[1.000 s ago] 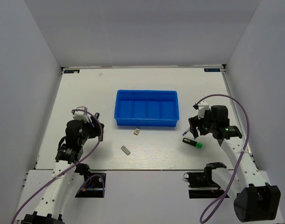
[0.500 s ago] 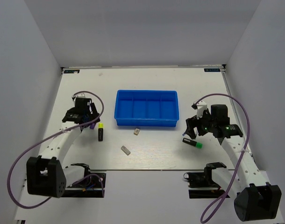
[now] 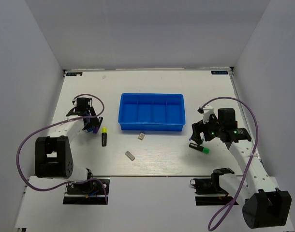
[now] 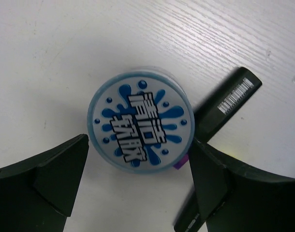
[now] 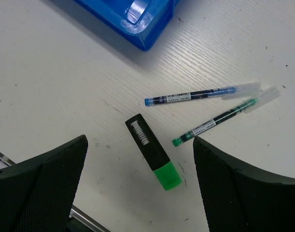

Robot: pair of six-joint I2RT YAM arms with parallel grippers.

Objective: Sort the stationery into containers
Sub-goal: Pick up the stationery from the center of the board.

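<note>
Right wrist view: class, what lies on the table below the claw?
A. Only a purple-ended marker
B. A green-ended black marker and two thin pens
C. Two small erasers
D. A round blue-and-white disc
B: the green-ended black marker lies beside a blue thin pen and a green-tipped thin pen, with just a corner of the blue tray showing at the top.

Top cam overlooks table; wrist cams close, facing down; right shares green marker w/ top
</note>
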